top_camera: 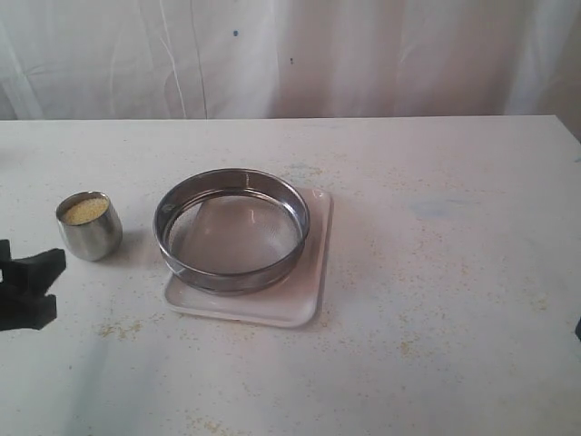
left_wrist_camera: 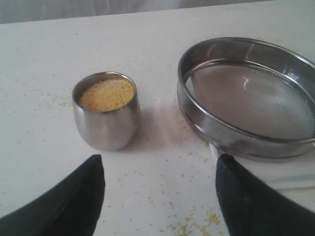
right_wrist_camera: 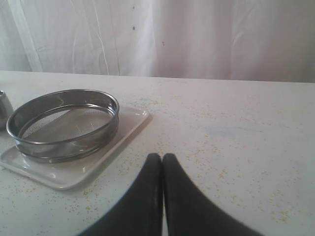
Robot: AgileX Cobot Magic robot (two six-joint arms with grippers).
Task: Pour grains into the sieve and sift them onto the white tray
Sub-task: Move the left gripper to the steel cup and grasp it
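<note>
**A:** What did the setting look like?

**B:** A pale, matte table (top_camera: 436, 272), faintly speckled, stood before a white creased curtain (top_camera: 363, 54). Stray granules (top_camera: 118, 327) lay dusted over the surface.

**A:** And the task's things?

**B:** The sieve (top_camera: 231, 232) was a wide, shallow ring of polished steel with a fine see-through mesh floor. It sat on the white tray (top_camera: 300, 291), a flat, glossy square with rounded corners and a low rim. In the exterior view the sieve sat toward the tray's 10 o'clock corner, leaving bare tray at 3 and 6 o'clock.

**A:** The grains?

**B:** The grains (top_camera: 84, 211) were fine, sandy and yellow-gold. They nearly filled a small rounded steel cup (top_camera: 89, 227), which stood upright on the table at the sieve's 9 o'clock, near it but apart.

**A:** How did the hands stand?

**B:** The left gripper (top_camera: 56, 284) had its black fingers (left_wrist_camera: 78, 196) spread wide with nothing between them. The cup was near, at about 2 o'clock from it in the exterior view, and untouched. The sieve lay farther off at 3 o'clock. The right gripper (right_wrist_camera: 158, 157) had its fingers pressed together on nothing, well above bare table. The sieve and tray were well apart from it.
</note>
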